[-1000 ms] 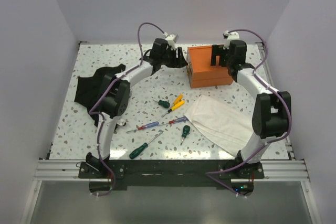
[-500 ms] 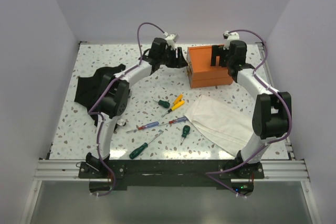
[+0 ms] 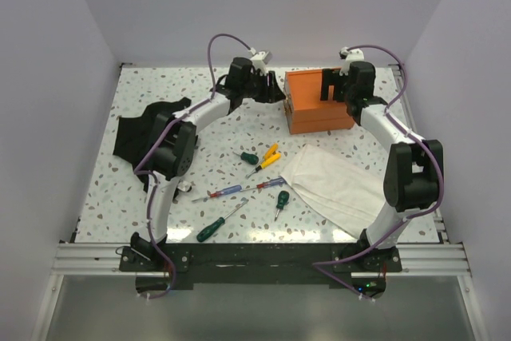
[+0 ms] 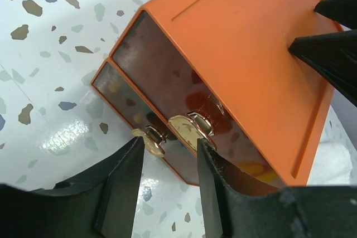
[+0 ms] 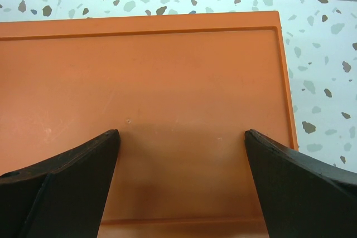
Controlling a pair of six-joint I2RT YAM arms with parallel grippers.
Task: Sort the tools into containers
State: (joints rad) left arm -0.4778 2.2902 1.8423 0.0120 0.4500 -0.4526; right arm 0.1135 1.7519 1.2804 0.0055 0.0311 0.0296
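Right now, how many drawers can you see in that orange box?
2: the upper drawer and the lower drawer beneath it, in the face toward the left gripper. Other faces in view show none.

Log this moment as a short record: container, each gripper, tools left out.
container: orange box, far right of the table, both drawers look shut
left: left gripper open, fingertips just in front of the drawer pulls
right: right gripper open wide above the box top
tools: screwdrivers loose in the middle, beside the white cloth
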